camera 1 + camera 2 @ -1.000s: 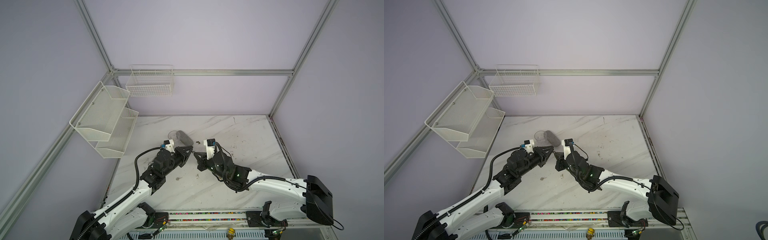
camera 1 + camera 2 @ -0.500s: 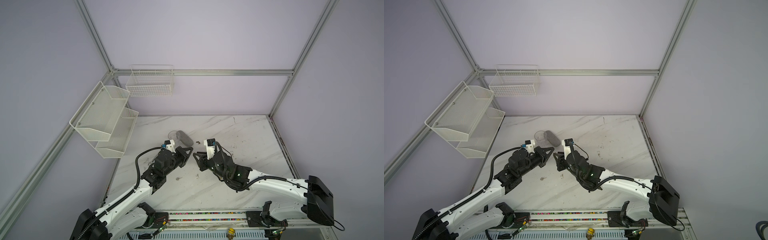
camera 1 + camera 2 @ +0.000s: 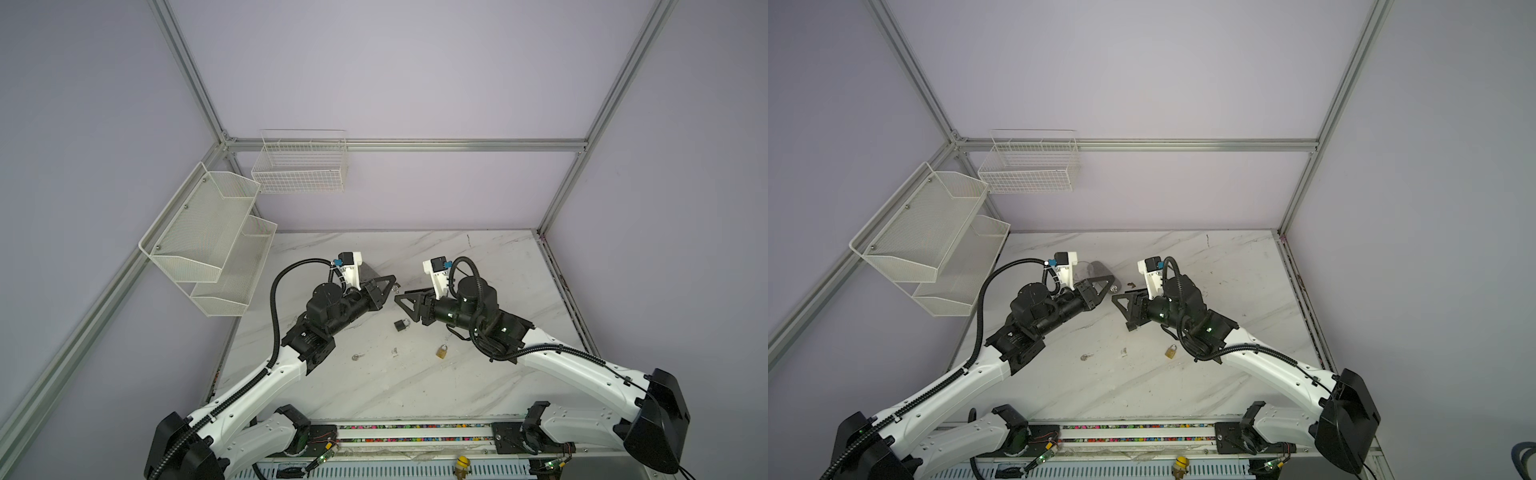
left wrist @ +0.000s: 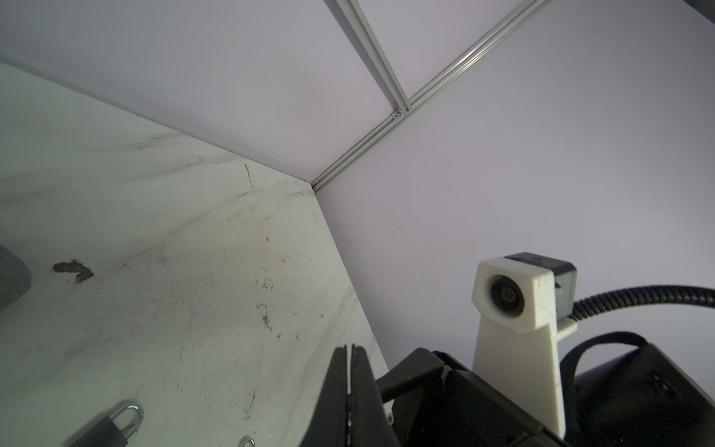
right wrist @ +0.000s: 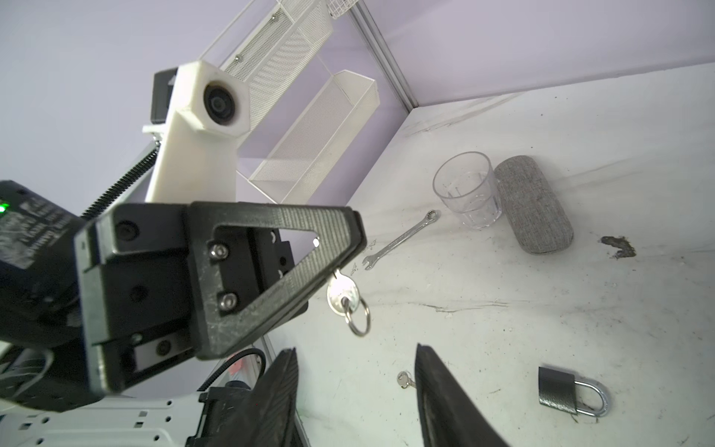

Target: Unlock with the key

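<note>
One key (image 5: pixel 342 296) clenched in the left gripper (image 5: pixel 358 238), ring (image 5: pixel 358 319) dangling; right gripper (image 5: pixel 356 352) faces it, released, empty. Black padlock (image 5: pixel 557 391) lies loose just near of them. Unheld, it could well skid when the key pushes in.

We note: table (image 3: pixel 478 266) white marble, grey veins, dark scuffs. Black padlock (image 5: pixel 555 393) with textured body, silver shackle. Brass padlock (image 3: pixel 442 351) yellow-gold. Key (image 5: pixel 340 296) silver, ring silver. Case (image 5: pixel 534 205) grey woven fabric. Cup (image 5: pixel 468 193) clear. Wrench (image 5: pixel 402 238) silver. Mesh shelves (image 3: pixel 199 232) white, fine-perforated. Wire basket (image 3: pixel 299 170) white grid. Walls (image 3: pixel 415 83) pale lilac.
</note>
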`<action>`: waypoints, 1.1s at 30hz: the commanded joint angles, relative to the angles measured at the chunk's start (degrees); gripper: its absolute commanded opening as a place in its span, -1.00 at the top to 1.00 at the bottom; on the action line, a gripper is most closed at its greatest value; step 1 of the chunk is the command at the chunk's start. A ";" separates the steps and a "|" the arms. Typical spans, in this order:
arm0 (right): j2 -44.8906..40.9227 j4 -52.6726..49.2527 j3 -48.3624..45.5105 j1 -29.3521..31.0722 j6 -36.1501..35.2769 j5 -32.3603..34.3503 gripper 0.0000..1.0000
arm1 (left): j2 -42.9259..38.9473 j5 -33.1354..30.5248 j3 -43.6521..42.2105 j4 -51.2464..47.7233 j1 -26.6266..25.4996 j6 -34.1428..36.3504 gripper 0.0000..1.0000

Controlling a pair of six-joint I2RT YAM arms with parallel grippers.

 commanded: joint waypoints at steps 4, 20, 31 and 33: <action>-2.72 4.33 -1.35 -6.99 4.05 -14.42 -0.01 | 0.81 5.28 3.05 6.39 0.27 9.44 1.00; 3.34 17.72 -3.91 -9.32 8.36 -20.99 0.29 | 3.62 9.51 2.72 12.93 0.27 7.41 1.00; 4.49 20.29 -4.06 -9.54 8.45 -21.93 0.46 | 4.79 11.42 3.43 13.65 0.27 6.71 1.00; 4.99 20.37 -4.06 -9.60 8.56 -22.44 0.47 | 4.81 11.44 3.38 13.66 0.27 6.69 1.00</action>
